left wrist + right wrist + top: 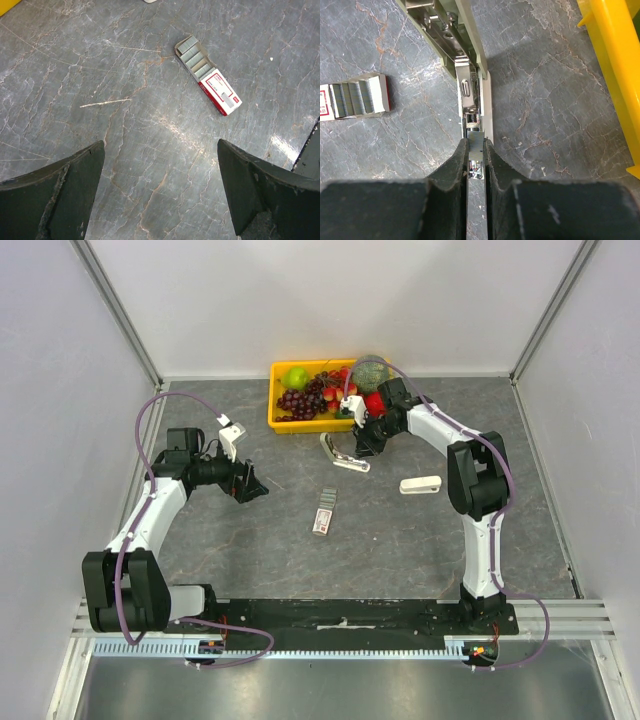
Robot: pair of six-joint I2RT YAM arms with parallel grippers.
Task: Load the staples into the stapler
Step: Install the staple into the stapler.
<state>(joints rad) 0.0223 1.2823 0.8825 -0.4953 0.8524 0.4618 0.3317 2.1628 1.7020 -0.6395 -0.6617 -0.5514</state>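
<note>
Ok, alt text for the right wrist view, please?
The right end effector pinches a thin grey strip, seemingly staples, over the metal channel of the opened stapler. An open staple box lies to the left on the grey marbled table, the edge of a yellow bin at right.

Two staplers: one open stapler (pixel 343 455), one closed stapler (pixel 420 485). One staples box (pixel 323 512). One yellow tray (pixel 300 425) with one green apple (pixel 296 376) and one melon (pixel 368 370); other fruit too jumbled to count. Two grippers: left gripper (pixel 250 485), right gripper (pixel 365 435).
</note>
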